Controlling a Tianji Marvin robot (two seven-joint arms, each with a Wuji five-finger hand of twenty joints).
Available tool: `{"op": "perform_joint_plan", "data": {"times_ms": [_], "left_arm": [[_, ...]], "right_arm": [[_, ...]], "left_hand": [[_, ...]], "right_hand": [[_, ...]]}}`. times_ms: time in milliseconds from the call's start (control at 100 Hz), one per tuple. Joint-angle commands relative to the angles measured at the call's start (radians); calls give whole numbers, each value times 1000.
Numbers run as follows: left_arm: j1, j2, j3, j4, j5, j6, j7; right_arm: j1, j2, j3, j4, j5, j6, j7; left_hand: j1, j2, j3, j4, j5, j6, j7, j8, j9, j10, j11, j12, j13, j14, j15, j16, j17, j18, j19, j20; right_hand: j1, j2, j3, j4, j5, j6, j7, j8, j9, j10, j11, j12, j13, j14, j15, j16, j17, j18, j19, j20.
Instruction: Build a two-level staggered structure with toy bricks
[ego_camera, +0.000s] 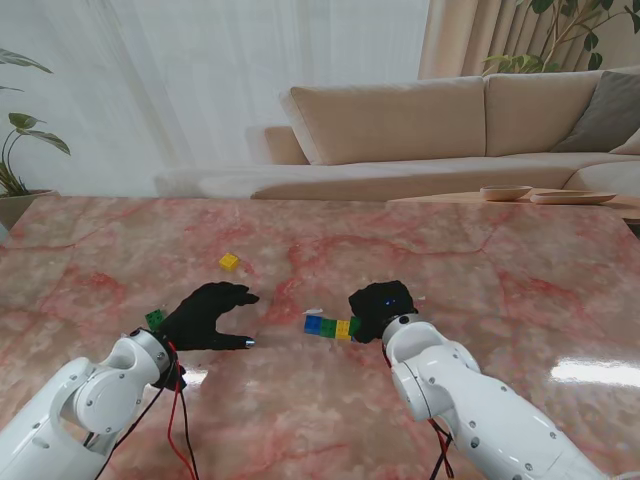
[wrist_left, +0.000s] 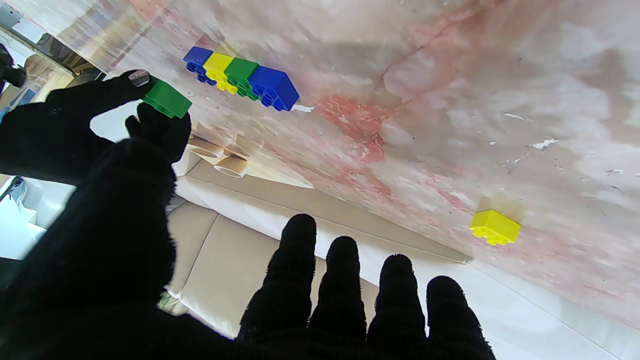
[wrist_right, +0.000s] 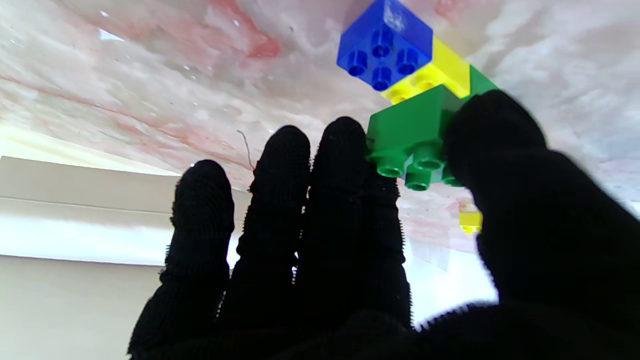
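Resting on the marble table (ego_camera: 480, 270): a brick row (wrist_left: 240, 77) of four single bricks joined end to end, reading blue, yellow, green, blue in the left wrist view; in the stand view all but its right end shows clear of the right hand (ego_camera: 382, 306). Right hand: at the right end of the row, thumb and fingers (wrist_right: 345, 165) pinching a green brick (wrist_right: 407, 132), studs pointing away from the table, held just over the row's yellow and blue bricks; whether it touches them cannot be told. Left hand (ego_camera: 208, 316): left of the row and apart from it, palm down, fingers spread, holding nothing. Loose yellow brick (ego_camera: 229, 262): left of the row and farther from me, well apart from it, standing alone. Second green brick (ego_camera: 155, 320): far left of the row, just beside the left wrist. Sofa (ego_camera: 450, 130): beyond the table's far edge
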Motion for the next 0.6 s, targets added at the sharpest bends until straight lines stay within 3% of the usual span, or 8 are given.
{"op": "perform_joint_plan", "data": {"times_ms": [0, 590], "left_arm": [[7, 0, 0, -3, 4, -2, 1], [20, 1, -17, -10, 10, -6, -3]], "right_arm": [[6, -11, -12, 12, 2, 7, 10], [101, -18, -142, 79, 0, 106, -5]], "left_hand": [[33, 15, -29, 21, 25, 13, -8, -9, -20, 6, -26, -12, -22, -48, -33, -15, 0, -27, -48, -13], [33, 13, -31, 21, 27, 13, -7, -8, -17, 5, -24, -11, -20, -46, -32, -14, 0, -26, -48, -15]], "right_hand": [[40, 71, 53, -5, 102, -122, 103, 31, 29, 5, -4, 20, 40, 0, 25, 24, 5, 3, 52, 29], [35, 84, 28, -3, 96, -122, 99, 36, 18, 1, 0, 28, 32, -3, 31, 30, 2, -3, 59, 38]]}}
